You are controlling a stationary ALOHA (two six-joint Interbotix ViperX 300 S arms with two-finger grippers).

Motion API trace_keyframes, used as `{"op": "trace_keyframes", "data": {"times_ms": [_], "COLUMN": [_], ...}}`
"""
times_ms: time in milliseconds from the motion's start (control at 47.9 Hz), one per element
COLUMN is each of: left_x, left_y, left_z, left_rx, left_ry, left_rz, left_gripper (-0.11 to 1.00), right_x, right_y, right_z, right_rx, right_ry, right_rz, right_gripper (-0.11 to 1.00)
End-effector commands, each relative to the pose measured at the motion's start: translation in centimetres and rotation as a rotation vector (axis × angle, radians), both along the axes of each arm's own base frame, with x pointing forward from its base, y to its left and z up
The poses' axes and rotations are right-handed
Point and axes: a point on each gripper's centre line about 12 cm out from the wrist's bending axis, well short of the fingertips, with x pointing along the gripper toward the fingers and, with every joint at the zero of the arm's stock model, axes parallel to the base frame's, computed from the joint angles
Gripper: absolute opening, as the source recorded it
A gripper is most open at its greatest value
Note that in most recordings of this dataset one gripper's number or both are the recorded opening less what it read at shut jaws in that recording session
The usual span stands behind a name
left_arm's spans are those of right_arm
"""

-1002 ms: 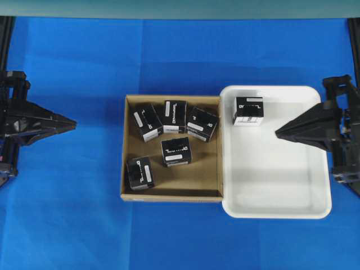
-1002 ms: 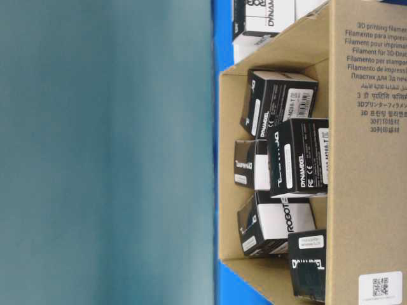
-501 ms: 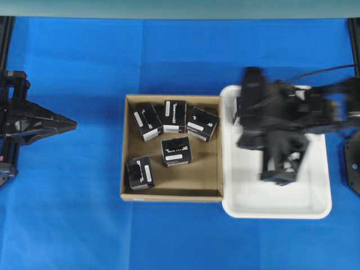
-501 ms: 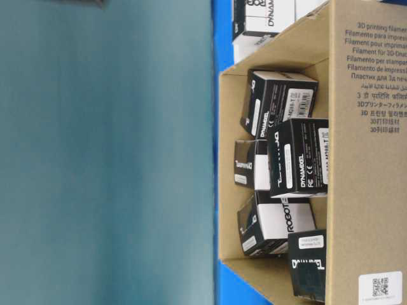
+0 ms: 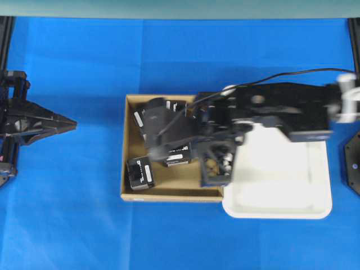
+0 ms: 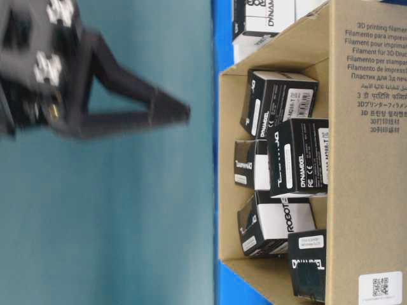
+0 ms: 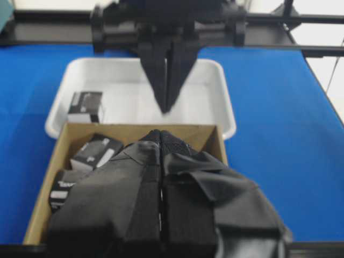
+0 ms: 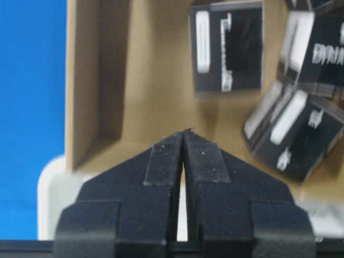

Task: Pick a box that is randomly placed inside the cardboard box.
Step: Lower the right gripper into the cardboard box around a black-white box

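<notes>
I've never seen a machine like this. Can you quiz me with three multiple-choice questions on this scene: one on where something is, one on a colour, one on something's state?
1. What are the right arm's fingers above?
A. the tray
B. the cardboard box
C. bare cloth

2. What colour is the cloth on the table?
A. green
B. grey
C. blue

3. How do those fingers stand?
A. closed together, empty
B. spread wide
C. clamped on a carton

Key: 1 B, the right wrist view shows brown cardboard floor under the tips. 2 C, blue surrounds the box and the white tray. 3 A, the tips meet with nothing between them.
</notes>
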Motion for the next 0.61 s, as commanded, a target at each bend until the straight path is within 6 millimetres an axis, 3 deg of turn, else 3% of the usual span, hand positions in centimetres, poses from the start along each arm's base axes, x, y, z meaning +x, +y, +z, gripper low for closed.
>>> {"op": "trace_keyframes", "data": {"times_ms": [0,230,355,459,585], "left_x": [0.2,0.2,0.1,0.2,0.2], "left_y": [0.0,-0.1,-0.2,-0.2,-0.2], "left_z": [1.3,1.2,1.2,1.5,1.6], "left_rx": [0.000,0.000,0.000,-0.001,0.000], "left_ry": [-0.028,-0.011,0.003,0.000,-0.002], "left_rz": [-0.002,-0.003,-0.009,-0.008,-0.009], "left_gripper": [-0.06,-0.06,-0.06,-0.06,-0.06], "right_x": [1.5,3.5,3.7,3.7,3.6], "right_y": [-0.1,-0.9,-1.6,-2.4,-2.9], "right_z": [0.1,-1.0,-1.4,-2.0,-2.6], "right_rx": [-0.007,-0.019,-0.020,-0.017,-0.024], "right_ry": [0.001,0.045,0.048,0.054,0.050], "right_rz": [0.027,0.067,0.055,0.036,0.047], "right_gripper": [0.07,0.12,0.21,0.42,0.80]}}
